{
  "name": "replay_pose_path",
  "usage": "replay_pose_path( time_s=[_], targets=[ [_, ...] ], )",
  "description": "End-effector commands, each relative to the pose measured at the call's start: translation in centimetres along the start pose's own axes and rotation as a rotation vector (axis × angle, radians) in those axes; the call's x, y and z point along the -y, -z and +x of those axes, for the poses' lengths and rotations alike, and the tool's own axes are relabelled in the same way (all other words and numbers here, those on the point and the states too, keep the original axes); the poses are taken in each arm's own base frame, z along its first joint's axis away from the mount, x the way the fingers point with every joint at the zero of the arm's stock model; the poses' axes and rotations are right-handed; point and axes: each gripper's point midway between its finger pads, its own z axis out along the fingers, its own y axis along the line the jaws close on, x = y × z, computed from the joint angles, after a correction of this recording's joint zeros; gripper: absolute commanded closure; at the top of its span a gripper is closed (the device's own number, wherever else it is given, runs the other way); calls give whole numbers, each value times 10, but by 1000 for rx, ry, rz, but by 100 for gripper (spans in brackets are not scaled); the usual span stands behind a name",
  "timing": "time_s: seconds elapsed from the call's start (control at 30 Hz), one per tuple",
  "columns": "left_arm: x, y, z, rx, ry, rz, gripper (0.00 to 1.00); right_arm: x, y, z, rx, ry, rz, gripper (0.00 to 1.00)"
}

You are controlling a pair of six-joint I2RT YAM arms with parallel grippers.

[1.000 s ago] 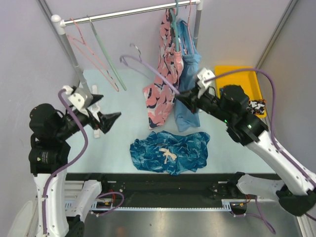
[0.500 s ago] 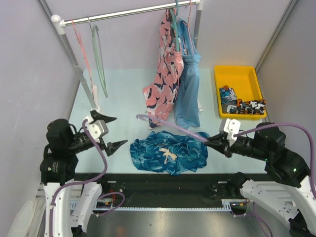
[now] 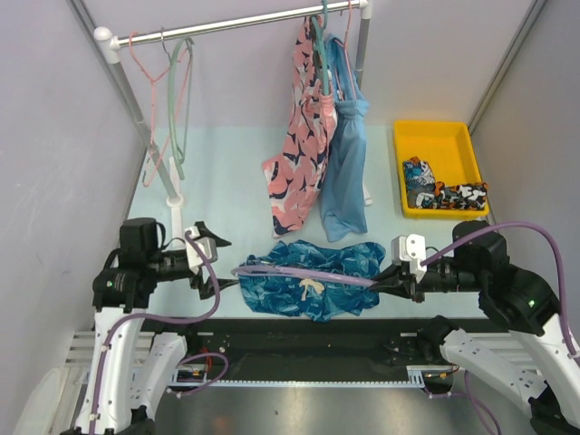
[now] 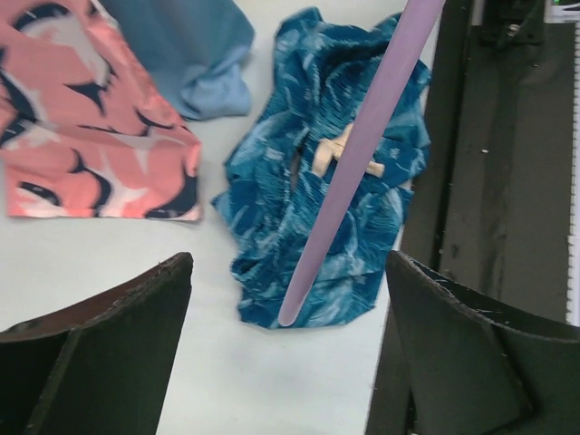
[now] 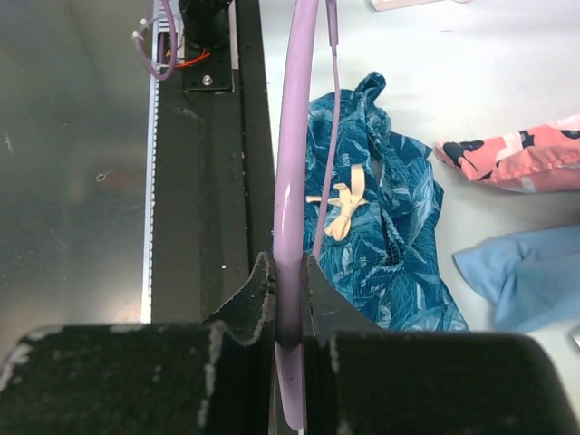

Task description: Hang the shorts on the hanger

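Right gripper [image 3: 385, 280], top view: jaws pressed together on one end of the hanger [image 3: 308, 275], a thin lilac wire held roughly level above the shorts [image 3: 272, 294].
Left gripper [image 3: 220, 265], top view: jaws spread wide and holding nothing, with the hanger's free end just in front of them.
Shorts, top view: crumpled blue-teal fabric with a pale leafy print, lying on the pale table [image 3: 227, 190] near its front edge, between the two grippers.
Fingers [image 4: 100, 362], left wrist view: black, wedge-shaped, rough-edged and far apart; the hanger's rounded tip sits ahead of the gap, touching neither.
Cloth, left wrist view: wrinkled shorts with a cream drawstring [image 4: 328, 156] knotted mid-waist; a pink navy-patterned garment [image 4: 91, 136] shows just beside them.
Fingers [image 5: 254, 306], right wrist view: closed tight around the smooth lilac wire, which runs out over the shorts.
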Motion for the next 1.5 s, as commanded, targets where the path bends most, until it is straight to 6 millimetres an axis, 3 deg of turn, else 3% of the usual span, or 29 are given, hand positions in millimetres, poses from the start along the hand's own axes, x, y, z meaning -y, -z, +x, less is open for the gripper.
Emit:
replay_pose_path(
  time_s=[0.0,0.13,0.27,0.3,0.33,0.37,0.43,0.5,0.57,0.6,0.7,0.8,0.97,1.17,1.3,1.43,1.47],
  targets=[
    [16,-12,11,22,14,108,13,2,-2,-21,80,72,-17,100],
    [13,-20,23,-3,38,104,26,4,-5,-24,88,61,-24,100],
    [13,-24,17,26,77,115,46,5,-8,-23,84,46,-31,100],
    [13,-25,16,30,85,123,54,5,-8,-22,76,42,-26,100],
    [13,-25,14,30,98,123,76,8,-11,-18,61,25,-23,100],
    [11,-25,12,27,127,117,87,10,-12,-14,43,11,-14,98],
    [10,-24,9,17,149,108,100,19,-21,2,-37,-58,5,79],
    [11,-23,9,9,154,104,100,18,-26,16,-97,-112,-17,60],
    [13,-21,8,-6,142,100,100,18,-32,21,-132,-144,-40,49],
    [14,-20,9,-13,134,101,100,20,-34,21,-135,-145,-36,35],
    [13,-18,8,-42,91,88,100,35,-39,6,-116,-109,5,18],
    [9,-18,3,-57,39,69,100,50,-45,-17,-71,-83,29,10],
    [-3,-25,1,-118,-16,47,100,58,-69,-43,-24,-128,-43,6],
    [-13,-36,-7,-134,-16,25,100,65,-101,-67,35,-192,-90,8],
    [-18,-41,-8,-144,-3,19,100,68,-120,-69,26,-171,-110,16],
    [-22,-47,-11,-143,1,17,100,72,-138,-60,-7,-117,-114,32],
    [-22,-48,-11,-143,5,19,100,74,-143,-57,-16,-112,-118,40]
  ],
)
